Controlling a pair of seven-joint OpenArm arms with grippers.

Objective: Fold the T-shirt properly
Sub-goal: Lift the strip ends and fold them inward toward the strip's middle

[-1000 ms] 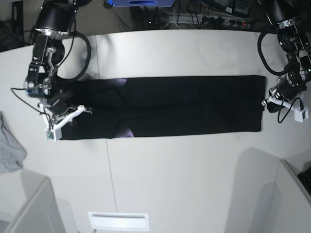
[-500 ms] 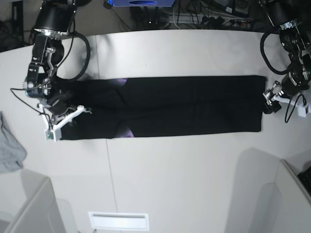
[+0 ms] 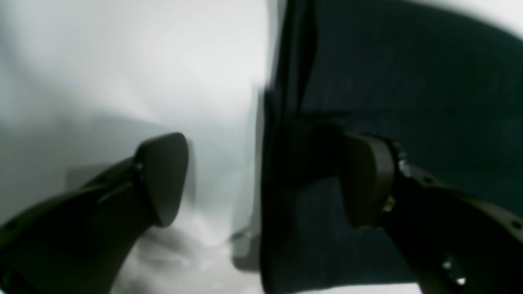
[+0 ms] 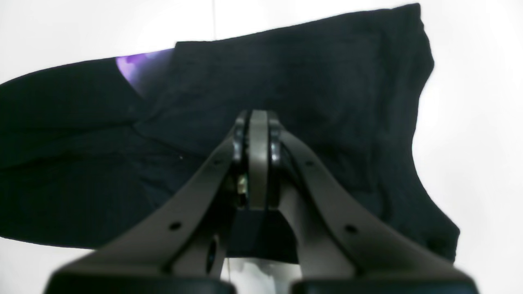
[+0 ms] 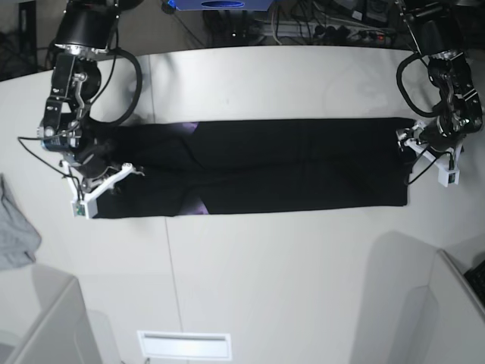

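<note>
Left pincer (image 3: pixel 261 179) has swung in from beside the hem, jaws spread astride the edge of the T-shirt (image 5: pixel 258 167), a long band across the table (image 5: pixel 265 265). Far end, right pincer (image 4: pixel 258 163) stays shut, empty above the cloth. Left pincer's grip looks imminent.

A white tabletop (image 5: pixel 288 273) fills most of the base view, with a thin seam running down it left of centre. A small light grey cloth (image 5: pixel 15 227) lies crumpled at its left edge. Near the front edge sits a pale rectangular slot (image 5: pixel 184 345). Beyond the far edge, a tangle of dark cables (image 5: pixel 333 26) and a blue object (image 5: pixel 220 4) lie on the floor.
</note>
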